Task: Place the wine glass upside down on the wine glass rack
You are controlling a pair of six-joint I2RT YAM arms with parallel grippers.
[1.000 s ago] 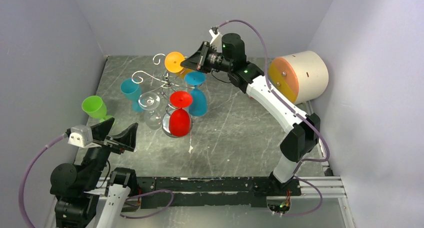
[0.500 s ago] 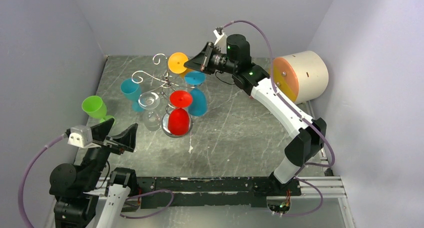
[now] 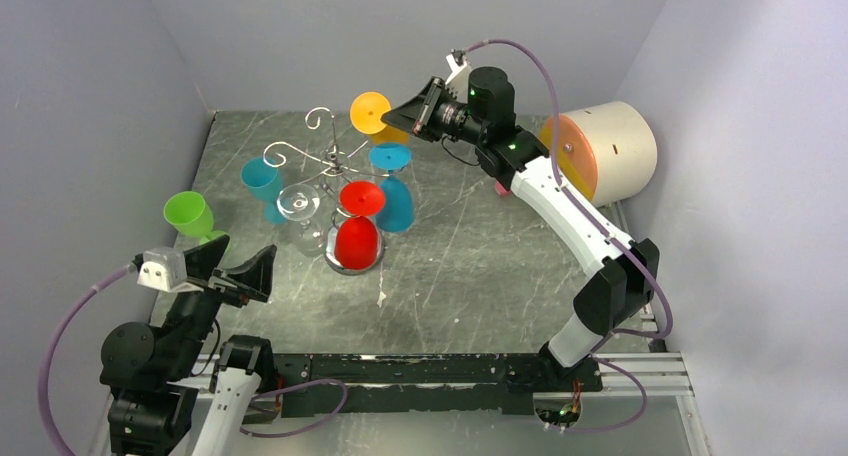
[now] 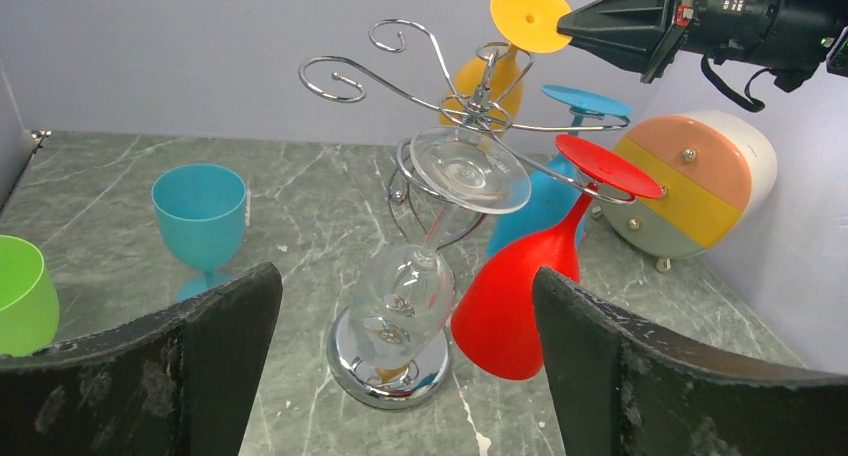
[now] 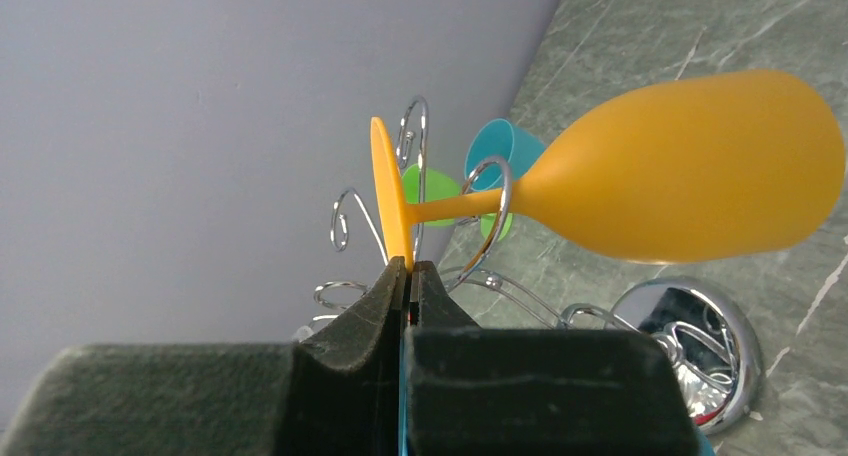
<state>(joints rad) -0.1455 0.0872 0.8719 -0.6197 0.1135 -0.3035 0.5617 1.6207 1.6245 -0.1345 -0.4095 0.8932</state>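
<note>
Tally from the top view: six wine glasses, one wine glass rack [image 4: 398,381], one cream drum [image 3: 615,141] with an orange-and-yellow face at 3 o'clock of the table [image 3: 480,266].

Three glasses hung bowl-down on the rack:
- red wine glass [image 3: 357,240] at 6 o'clock of the post
- hung blue wine glass [image 3: 396,206] at 4 o'clock
- clear wine glass [image 3: 304,231] at 8 o'clock

Two upright on the marble:
- standing blue wine glass [image 3: 262,179] at 9 o'clock of the rack
- green wine glass [image 3: 188,216] farther out, near the left wall

Sixth, orange wine glass [image 5: 690,166], up in the air at 1 o'clock of the rack top. Inverted and tilted: foot disc highest, long axis slanting down to the bowl, low and farther from the post. Stem lying across a scroll-ended arm; touching or not, cannot tell.

Right gripper [image 5: 408,268] pinched tight on the rim of the orange foot. Left gripper [image 3: 240,268] spread wide, holding nothing, at 7 o'clock, well apart from the rack.
</note>
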